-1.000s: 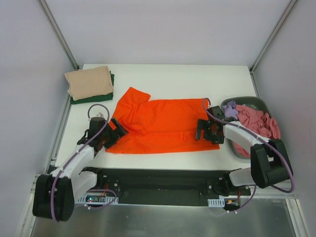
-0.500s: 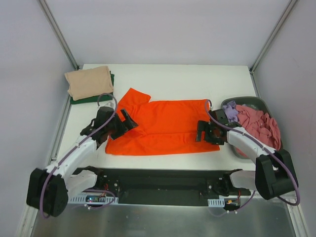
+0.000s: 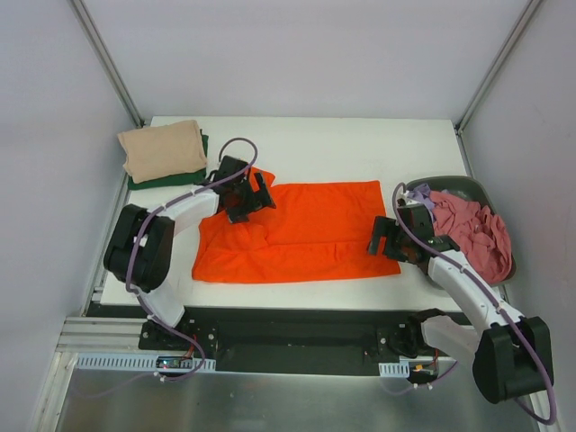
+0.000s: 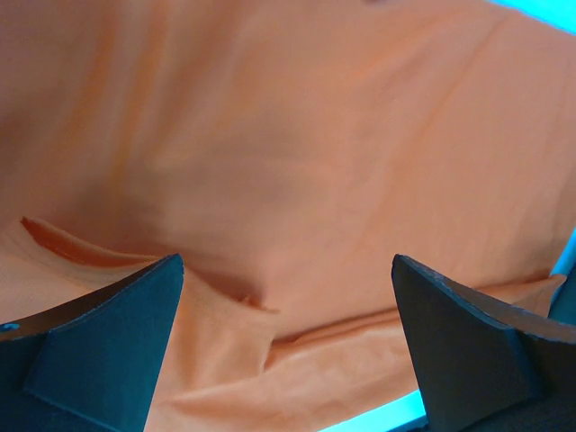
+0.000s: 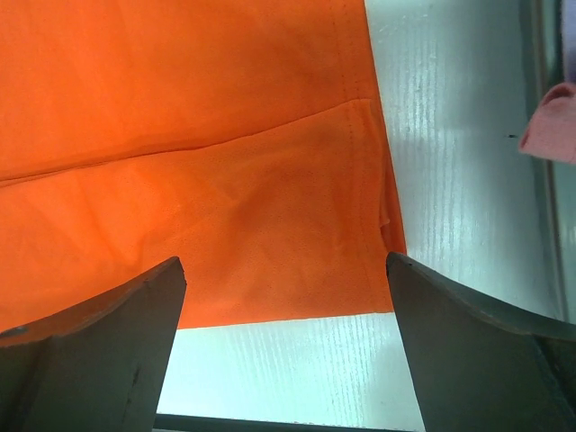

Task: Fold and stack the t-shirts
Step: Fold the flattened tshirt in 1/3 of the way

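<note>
Orange t-shirt (image 3: 306, 232) lies spread on table (image 3: 324, 144). Left gripper (image 3: 256, 198) hovers over its far-left corner, jaws wide, holding nothing; right gripper (image 3: 378, 243) over near-right corner, likewise released.

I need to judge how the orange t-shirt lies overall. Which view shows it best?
The top external view: the whole orange t-shirt shows there, outline and folds together. The left wrist view gives only a close patch of creased cloth; the right wrist view shows just one corner with its hem.
</note>
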